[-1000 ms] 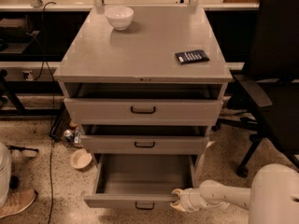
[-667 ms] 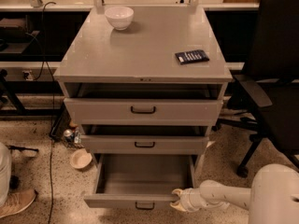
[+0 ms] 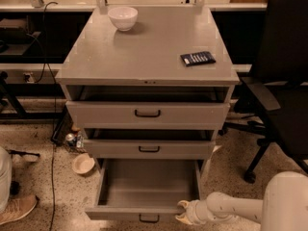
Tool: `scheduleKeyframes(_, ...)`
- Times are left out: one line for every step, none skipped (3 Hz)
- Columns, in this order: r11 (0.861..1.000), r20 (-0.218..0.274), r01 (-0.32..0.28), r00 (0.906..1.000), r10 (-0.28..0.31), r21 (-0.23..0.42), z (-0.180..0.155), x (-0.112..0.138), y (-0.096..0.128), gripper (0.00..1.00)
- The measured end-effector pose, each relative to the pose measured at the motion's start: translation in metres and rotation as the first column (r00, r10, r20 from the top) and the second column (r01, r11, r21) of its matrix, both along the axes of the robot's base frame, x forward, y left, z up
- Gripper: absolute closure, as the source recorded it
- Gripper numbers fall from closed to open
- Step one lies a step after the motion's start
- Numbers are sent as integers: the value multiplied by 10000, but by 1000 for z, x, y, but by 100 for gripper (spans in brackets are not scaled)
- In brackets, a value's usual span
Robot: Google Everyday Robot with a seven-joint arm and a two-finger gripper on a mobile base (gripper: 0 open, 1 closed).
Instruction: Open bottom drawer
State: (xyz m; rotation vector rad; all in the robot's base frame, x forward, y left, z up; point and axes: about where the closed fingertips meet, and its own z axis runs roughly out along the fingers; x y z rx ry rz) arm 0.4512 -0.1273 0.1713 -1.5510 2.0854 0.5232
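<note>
Touching the front right corner of the bottom drawer (image 3: 144,184), the claw (image 3: 184,213) has an opening I cannot tell; this drawer stands pulled far out of the grey cabinet (image 3: 149,47).

No writing can be read here. The dark packet (image 3: 198,57) on the right side of the table (image 3: 149,47) bears pale marks, too small to make out. The gripper (image 3: 184,212) sits at the near right corner of the bottom drawer (image 3: 144,186).
</note>
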Motion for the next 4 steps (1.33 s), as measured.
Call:
scheduleKeyframes(10000,-10,-6,10000,6,8,0,-1,1,75)
scheduleKeyframes(10000,-22,-16,10000,16,17,0,-1,2,54)
scheduleKeyframes(10000,-23,-16,10000,17,18,0,-1,2,30)
scheduleKeyframes(9999,121,90,9999,-89,-74,10,-2,-10,6)
